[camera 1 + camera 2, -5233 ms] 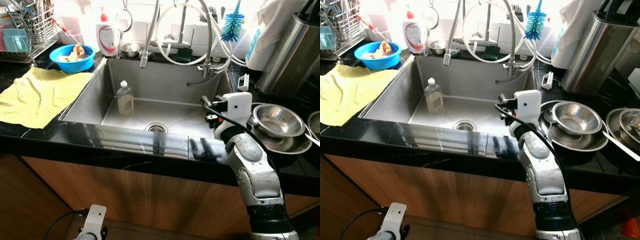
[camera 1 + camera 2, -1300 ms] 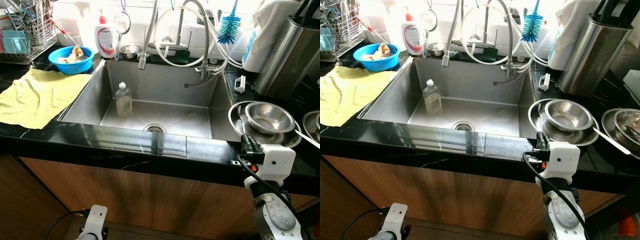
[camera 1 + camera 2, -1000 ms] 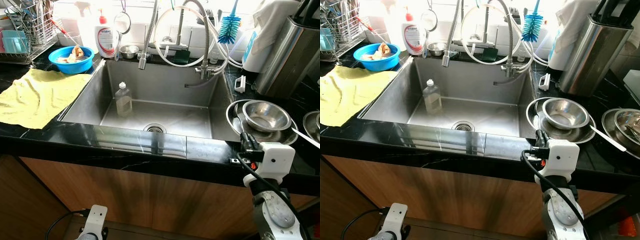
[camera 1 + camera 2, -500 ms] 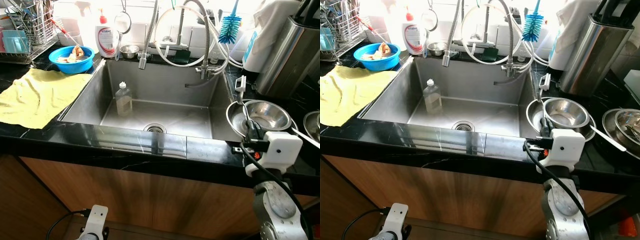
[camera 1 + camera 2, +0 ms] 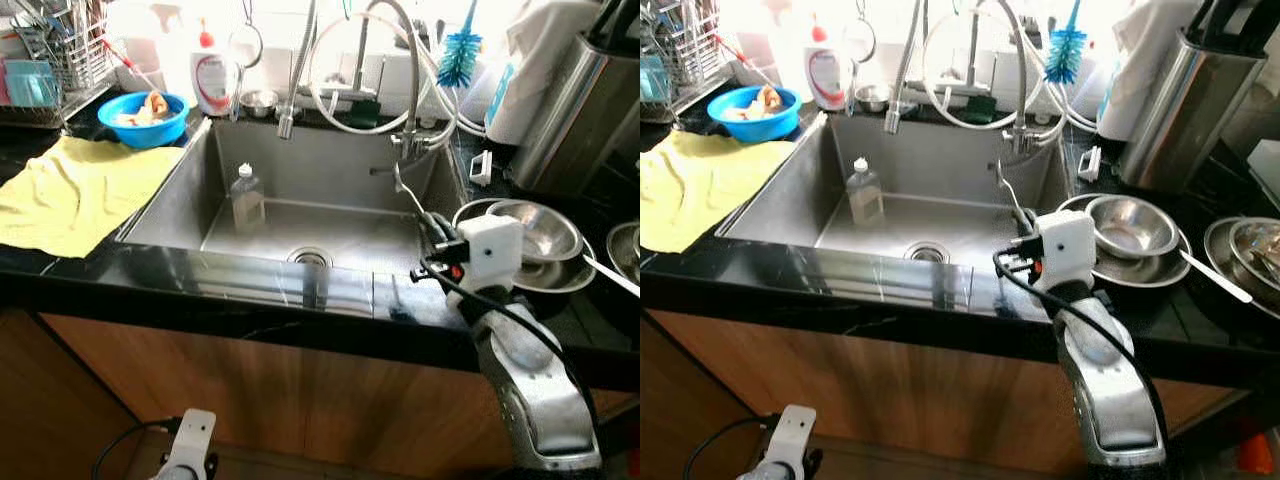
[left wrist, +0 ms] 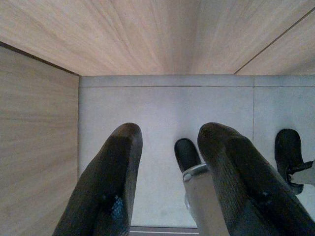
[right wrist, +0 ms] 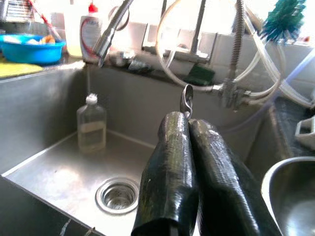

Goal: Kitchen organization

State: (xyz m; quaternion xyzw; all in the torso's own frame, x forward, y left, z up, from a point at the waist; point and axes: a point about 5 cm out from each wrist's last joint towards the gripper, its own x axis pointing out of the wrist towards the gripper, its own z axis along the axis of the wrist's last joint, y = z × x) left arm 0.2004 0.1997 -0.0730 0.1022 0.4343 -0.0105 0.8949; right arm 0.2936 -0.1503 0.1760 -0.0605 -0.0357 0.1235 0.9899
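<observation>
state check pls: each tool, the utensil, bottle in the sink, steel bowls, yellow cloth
right tool: shut on the utensil, over the sink.
utensil: held roughly level.
left tool: open, hanging idle by the cabinet.
bottle: upright in the sink, capped.
steel bowls: stacked, right countertop.
yellow cloth: spread, rumpled, left countertop.

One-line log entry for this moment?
right gripper: shut on spoon | over sink, beside stacked steel bowls | left gripper: open, idle by cabinet

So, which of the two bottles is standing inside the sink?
The small clear bottle, standing upright on the sink floor, left of the drain. The white bottle with the red cap stands on the counter behind the sink's back-left corner.
</observation>
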